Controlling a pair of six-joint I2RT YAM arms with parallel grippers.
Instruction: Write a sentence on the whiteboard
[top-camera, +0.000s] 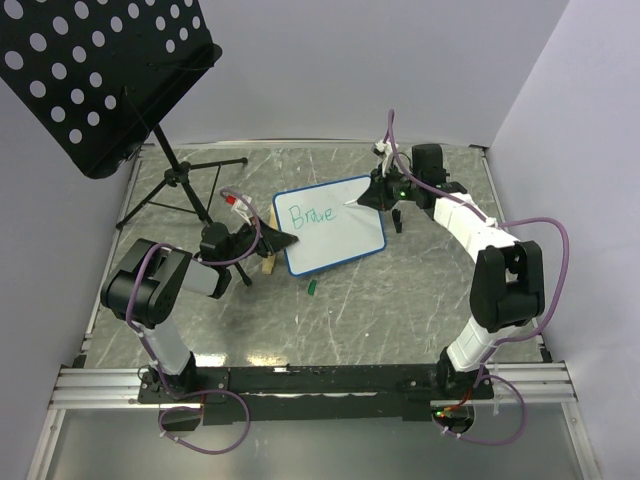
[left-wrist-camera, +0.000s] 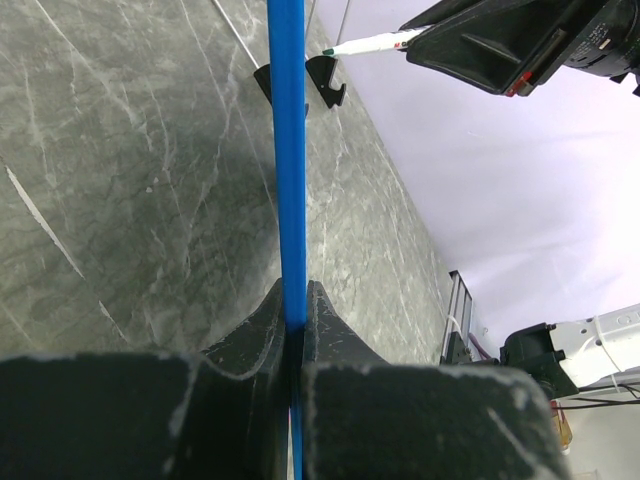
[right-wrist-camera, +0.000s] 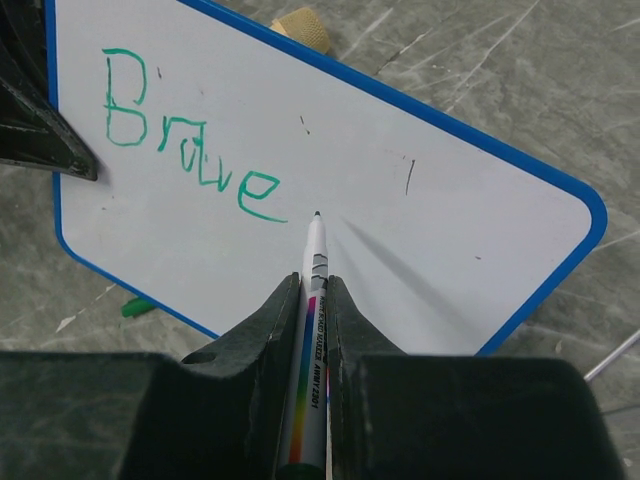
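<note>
Grey tabletop (top-camera: 400, 290): left pincer (top-camera: 281, 240) clamps whiteboard (top-camera: 335, 232) edge; right pincer (right-wrist-camera: 314, 290) grips marker (right-wrist-camera: 316, 240) mid-board.

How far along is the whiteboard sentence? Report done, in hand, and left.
Done: one green word, "Brave", stands on the whiteboard. In hand: the left tool clamps the board's blue edge, and the right tool grips the marker, tip just past the last e. Left: all the words after it; the board beyond that word holds only a few stray marks.
</note>
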